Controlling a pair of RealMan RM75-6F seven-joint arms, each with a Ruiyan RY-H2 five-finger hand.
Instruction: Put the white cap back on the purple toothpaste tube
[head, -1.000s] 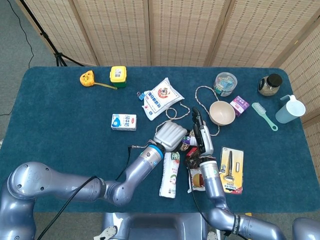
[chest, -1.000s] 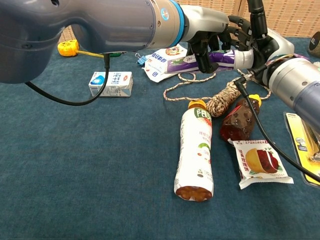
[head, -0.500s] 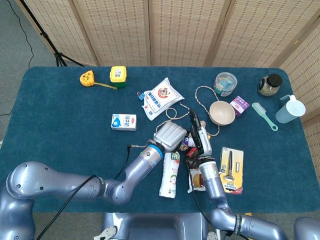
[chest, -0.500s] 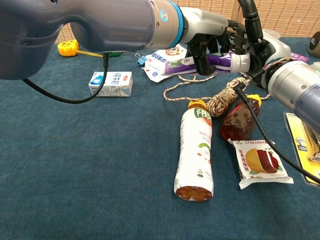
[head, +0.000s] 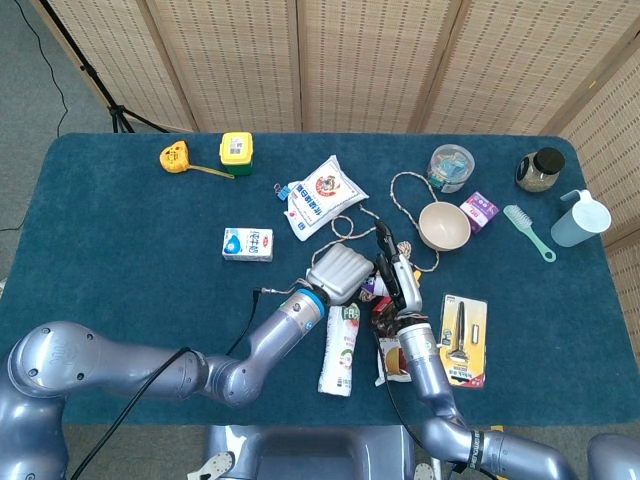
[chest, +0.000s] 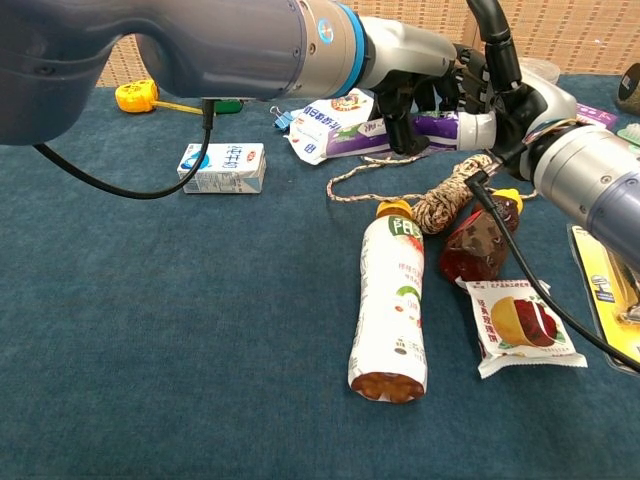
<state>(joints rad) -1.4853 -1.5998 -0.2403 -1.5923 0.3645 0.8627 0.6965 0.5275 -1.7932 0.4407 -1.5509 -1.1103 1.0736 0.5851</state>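
Note:
The purple toothpaste tube (chest: 432, 126) lies level above the table, and my left hand (chest: 405, 75) grips it from above around its middle. The white cap (chest: 478, 129) sits against the tube's right end, near the open dark fingers (chest: 492, 72) of my right hand (chest: 512, 98). Whether the cap is seated on the nozzle I cannot tell. In the head view my left hand (head: 340, 270) and right hand (head: 394, 274) meet at mid-table, and only a sliver of the purple tube (head: 370, 287) shows between them.
Under the hands lie a rope coil (chest: 445, 200), a drink bottle (chest: 392, 300), a brown packet (chest: 480, 240) and a snack packet (chest: 520, 325). A milk carton (chest: 222, 167) and a white bag (chest: 325, 125) are to the left, a bowl (head: 444, 225) further back.
My right hand has moved a little left and down. The tube in my left hand has sunk slightly.

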